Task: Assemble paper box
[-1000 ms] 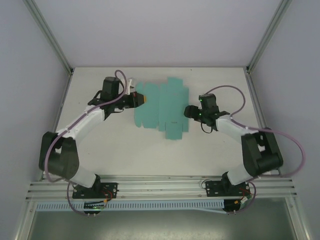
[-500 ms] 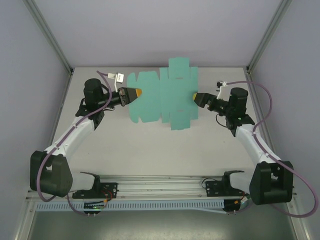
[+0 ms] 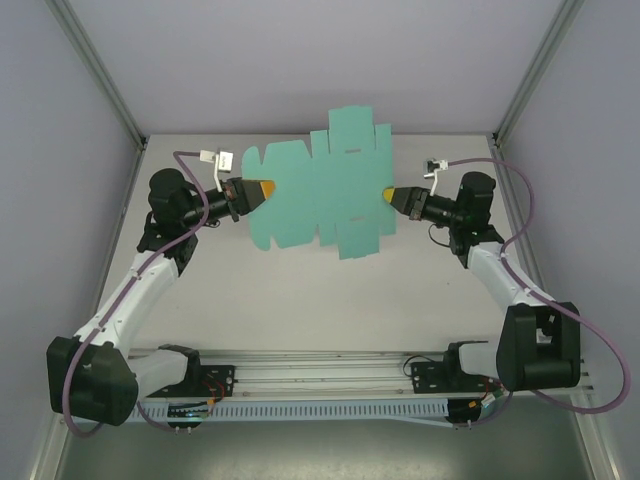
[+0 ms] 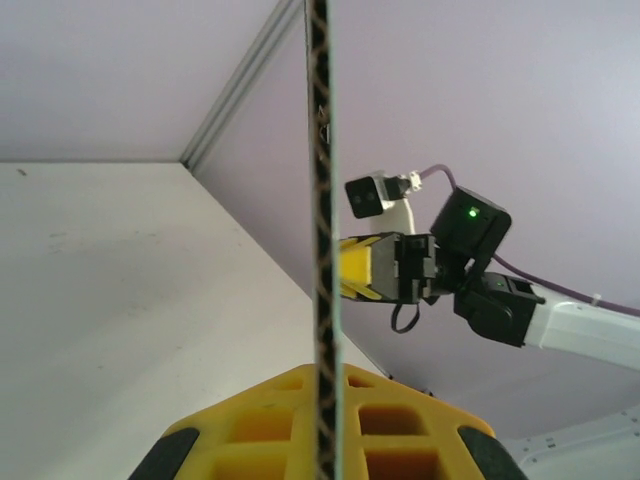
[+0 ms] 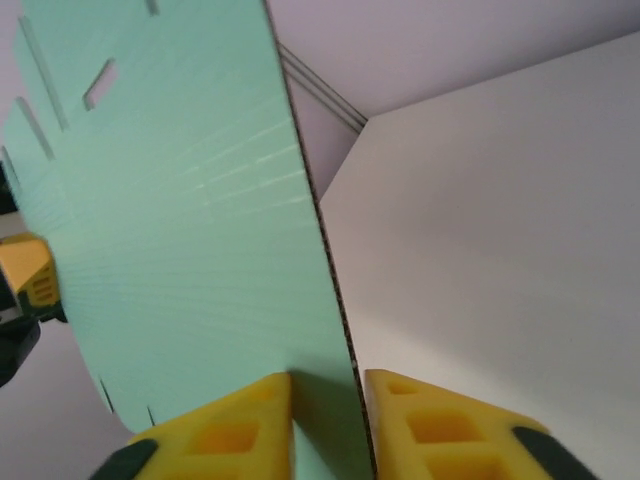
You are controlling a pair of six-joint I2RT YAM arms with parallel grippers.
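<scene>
The flat teal-green die-cut card sheet (image 3: 320, 190) is held aloft over the far edge of the white tabletop (image 3: 300, 300) — left side clamped in the left pincer (image 3: 264, 188), right side between the right pincer's closing fingers — presumably so its flaps are freed for folding.

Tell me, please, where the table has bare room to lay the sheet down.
The wide white strip of table between the arm bases and the lifted paper box is bare. Crowded: the middle back, where left gripper holds it and right gripper is closing on it.
</scene>
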